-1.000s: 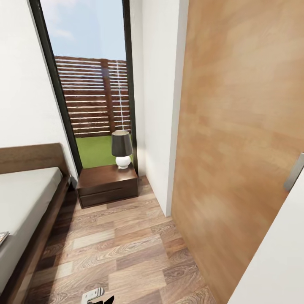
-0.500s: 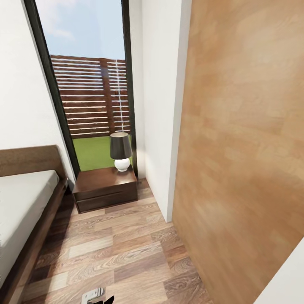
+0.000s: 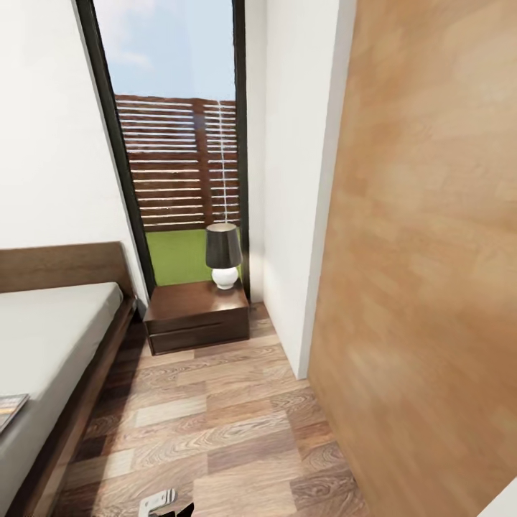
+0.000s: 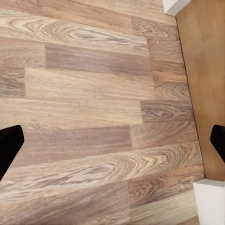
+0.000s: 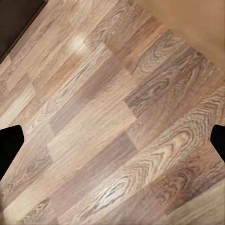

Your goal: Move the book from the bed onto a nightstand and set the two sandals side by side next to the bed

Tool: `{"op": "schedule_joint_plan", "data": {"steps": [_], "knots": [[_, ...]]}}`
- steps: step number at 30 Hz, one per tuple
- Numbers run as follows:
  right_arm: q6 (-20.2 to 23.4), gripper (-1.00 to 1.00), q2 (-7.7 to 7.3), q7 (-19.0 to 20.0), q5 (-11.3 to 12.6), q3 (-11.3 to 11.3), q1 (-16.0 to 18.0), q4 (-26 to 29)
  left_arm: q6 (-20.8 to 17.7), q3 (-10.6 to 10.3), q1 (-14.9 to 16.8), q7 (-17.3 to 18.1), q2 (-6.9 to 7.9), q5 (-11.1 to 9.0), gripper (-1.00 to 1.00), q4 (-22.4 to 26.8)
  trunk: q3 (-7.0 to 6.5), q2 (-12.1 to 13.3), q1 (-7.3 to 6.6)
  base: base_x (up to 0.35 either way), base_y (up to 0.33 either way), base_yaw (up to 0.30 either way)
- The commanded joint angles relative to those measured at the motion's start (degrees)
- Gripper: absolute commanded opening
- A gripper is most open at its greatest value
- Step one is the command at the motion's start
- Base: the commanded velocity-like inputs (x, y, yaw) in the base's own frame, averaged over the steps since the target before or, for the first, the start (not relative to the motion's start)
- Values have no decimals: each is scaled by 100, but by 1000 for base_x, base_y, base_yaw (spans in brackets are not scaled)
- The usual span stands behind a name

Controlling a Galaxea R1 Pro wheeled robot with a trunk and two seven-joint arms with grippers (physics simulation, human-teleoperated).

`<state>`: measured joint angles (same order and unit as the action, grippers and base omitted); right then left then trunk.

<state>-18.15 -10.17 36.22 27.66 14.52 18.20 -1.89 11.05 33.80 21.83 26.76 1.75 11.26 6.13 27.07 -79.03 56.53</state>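
The bed (image 3: 50,345) lies at the left of the head view, with a grey mattress, dark frame and headboard. A corner of the book (image 3: 8,411) shows on the mattress at the picture's left edge. One nightstand (image 3: 197,319) stands beyond the bed's head, under the tall window, and carries a lamp (image 3: 222,255). The sandals are out of view. My left gripper (image 4: 112,140) hangs open over bare plank floor, with its black fingertips (image 4: 9,143) at the picture's two sides. My right gripper (image 5: 112,140) is also open over the floor, holding nothing.
A large light-wood panel (image 3: 431,251) rises close on the right, past a white wall corner (image 3: 301,215). A strip of plank floor (image 3: 208,424) runs between bed and panel toward the nightstand. A dark furniture edge (image 5: 16,21) shows in the right wrist view.
The head camera has swung, so the whole picture shifted rightward and the book's corner is back at the left edge. Nothing in the room moved.
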Motion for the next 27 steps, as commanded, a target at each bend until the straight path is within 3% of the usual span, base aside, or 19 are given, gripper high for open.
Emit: {"op": "schedule_joint_plan", "data": {"steps": [1, 7, 19, 27], "knots": [[-22, 100, -3, 34, -16, 44, 8, -19, 28, 48, 5, 13, 0, 61, 100, -6, 7, -3, 0, 6, 0, 74], [-22, 100, -3, 34, -20, 46, 8, -18, 28, 48, 5, 13, 0, 61, 100, -6, 8, -3, 0, 122, 0, 34], [-22, 100, -3, 34, -16, 45, 8, -17, 28, 48, 5, 11, 0, 61, 100, -6, 9, -3, 0, 300, 0, 2], [-23, 100, -3, 33, -15, 43, 8, -18, 28, 48, 5, 13, 0, 61, 100, -10, 9, -3, 0, 80, 0, 32]]}}
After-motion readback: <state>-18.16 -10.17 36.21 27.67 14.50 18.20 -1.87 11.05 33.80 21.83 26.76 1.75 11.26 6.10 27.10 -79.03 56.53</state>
